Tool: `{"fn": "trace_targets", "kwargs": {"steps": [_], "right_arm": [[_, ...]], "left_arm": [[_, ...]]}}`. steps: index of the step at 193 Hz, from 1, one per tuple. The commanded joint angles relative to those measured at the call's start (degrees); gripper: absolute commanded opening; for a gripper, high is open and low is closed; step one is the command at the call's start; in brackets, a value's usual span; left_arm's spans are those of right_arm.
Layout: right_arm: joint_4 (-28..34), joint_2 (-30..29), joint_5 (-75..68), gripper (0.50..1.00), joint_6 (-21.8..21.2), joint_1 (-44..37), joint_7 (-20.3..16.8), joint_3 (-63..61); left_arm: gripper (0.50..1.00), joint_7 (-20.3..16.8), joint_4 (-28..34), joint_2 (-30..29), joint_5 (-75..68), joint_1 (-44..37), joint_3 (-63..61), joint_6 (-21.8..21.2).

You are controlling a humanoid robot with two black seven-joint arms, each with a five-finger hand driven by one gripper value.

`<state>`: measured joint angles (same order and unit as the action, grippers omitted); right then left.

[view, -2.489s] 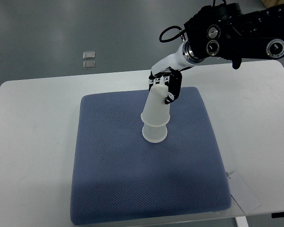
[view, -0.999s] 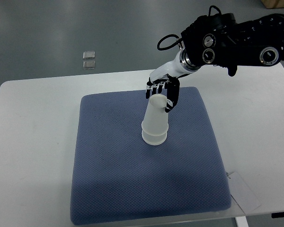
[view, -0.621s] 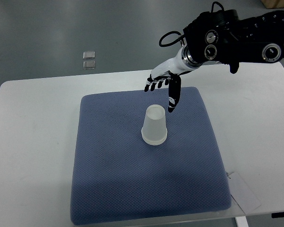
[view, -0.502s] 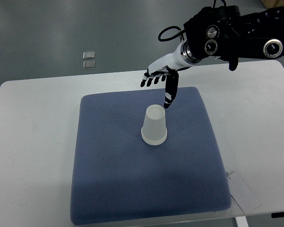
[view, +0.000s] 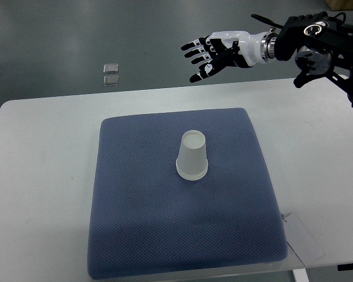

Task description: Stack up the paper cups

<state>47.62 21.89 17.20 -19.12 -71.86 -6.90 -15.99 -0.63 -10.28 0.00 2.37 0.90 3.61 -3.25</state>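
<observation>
White table carries a blue mat; the upturned cup stack stands mid-mat. Right hand hangs well apart beyond it, fingers spread wide, empty.

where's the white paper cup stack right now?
In the top view, the white paper cup stack stands upside down near the middle of the blue textured mat, slightly toward its far edge. The open right hand is apart from it, up beyond the table.

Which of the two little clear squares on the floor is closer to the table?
The lower small clear square is closer to the white table; the upper small clear square lies just beyond it.
</observation>
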Motion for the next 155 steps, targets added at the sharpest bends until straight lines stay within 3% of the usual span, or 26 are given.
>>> {"fn": "trace_targets", "kwargs": {"steps": [1, 53, 115, 155], "right_arm": [[-1.8, -0.9, -3.2, 0.924, 3.2, 7.0, 1.4, -9.8], [-6.2, -7.0, -12.8, 0.924, 6.3, 21.1, 6.7, -28.0], [-7.7, -9.6, -19.4, 0.924, 6.3, 26.7, 12.0, -33.8], [-8.7, -10.5, -20.5, 0.924, 6.1, 28.3, 12.4, -33.8]], "left_arm": [[1.0, 0.0, 0.0, 0.0, 0.0, 0.0, 0.0, 0.0], [1.0, 0.0, -0.1, 0.0, 0.0, 0.1, -0.1, 0.0], [1.0, 0.0, -0.1, 0.0, 0.0, 0.1, -0.2, 0.0], [1.0, 0.0, -0.1, 0.0, 0.0, 0.0, -0.2, 0.0]]}}
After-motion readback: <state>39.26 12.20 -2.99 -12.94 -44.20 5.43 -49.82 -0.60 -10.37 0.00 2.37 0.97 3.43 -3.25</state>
